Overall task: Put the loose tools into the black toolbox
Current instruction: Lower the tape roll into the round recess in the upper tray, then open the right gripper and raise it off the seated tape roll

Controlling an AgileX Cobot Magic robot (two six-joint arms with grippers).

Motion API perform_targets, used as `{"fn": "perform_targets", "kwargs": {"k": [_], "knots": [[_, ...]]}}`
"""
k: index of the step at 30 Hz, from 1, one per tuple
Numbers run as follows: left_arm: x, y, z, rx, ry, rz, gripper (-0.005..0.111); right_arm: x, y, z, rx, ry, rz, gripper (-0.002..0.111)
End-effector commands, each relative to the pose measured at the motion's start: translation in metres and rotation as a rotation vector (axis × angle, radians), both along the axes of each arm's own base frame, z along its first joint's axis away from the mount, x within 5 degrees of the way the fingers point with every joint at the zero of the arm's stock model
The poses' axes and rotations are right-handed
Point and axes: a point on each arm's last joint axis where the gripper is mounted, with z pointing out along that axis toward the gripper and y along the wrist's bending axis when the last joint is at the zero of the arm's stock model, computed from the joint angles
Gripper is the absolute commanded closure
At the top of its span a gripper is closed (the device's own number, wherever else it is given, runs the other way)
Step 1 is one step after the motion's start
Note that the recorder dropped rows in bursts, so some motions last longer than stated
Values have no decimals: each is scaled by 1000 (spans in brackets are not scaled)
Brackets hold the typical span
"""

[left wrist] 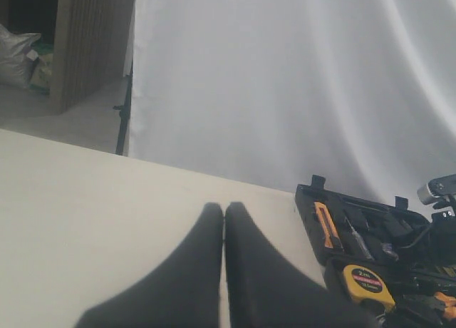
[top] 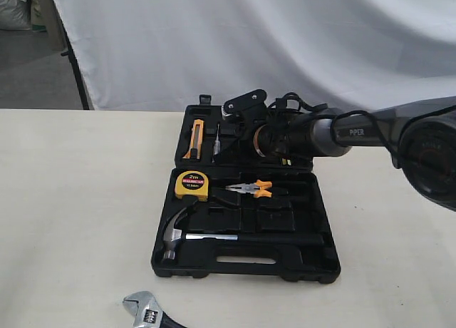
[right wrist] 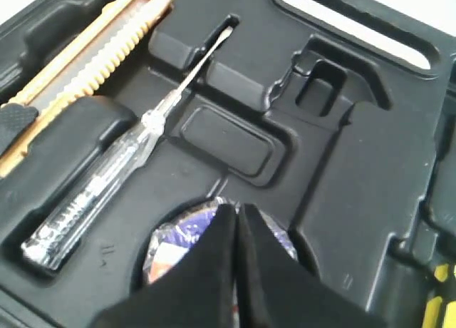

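The big black plastic toolbox [top: 306, 267] lies open mid-frame on the pale surface [top: 71, 221]; the steel claw hammer with a black handle [top: 206, 237] lies in its lower half; the silver wrench with a black handle [top: 146, 308] lies outside it, at the bottom edge; the small dark tape roll with a bluish label [right wrist: 174, 246] sits in a round hollow, just by the right tool [right wrist: 235, 209]; that one and the left tool [left wrist: 224, 207] are pinched tight, holding nothing.

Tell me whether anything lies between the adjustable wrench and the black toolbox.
Nothing visible does: only bare table separates the wrench from the toolbox near wall. The hammer already lies inside, along that front edge.
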Motion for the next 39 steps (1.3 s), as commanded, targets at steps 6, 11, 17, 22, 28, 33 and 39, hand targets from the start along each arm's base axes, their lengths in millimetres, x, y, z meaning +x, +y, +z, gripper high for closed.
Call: {"fn": "perform_targets", "kwargs": {"k": [6,11,17,22,28,33,39], "knots": [[-1,1,2,2,-13,26,106,2,-11,37,-51,-48,-90,108],[-1,1,2,2,-13,26,106,2,-13,34,-38,-23,-124,108],[-1,1,2,2,-13,26,106,0,-8,-15,-87,26,-42,108],[-1,1,2,2,-13,26,106,1,-7,-5,-80,8,-42,108],[-1,1,2,2,-13,26,106,0,-9,48,36,-20,-125,108],[-1,1,2,2,-13,26,106,-2,-9,15,17,64,-169,108],[-1,1,2,2,-13,26,106,-16,11,-25,-118,78,-18,108]]}}
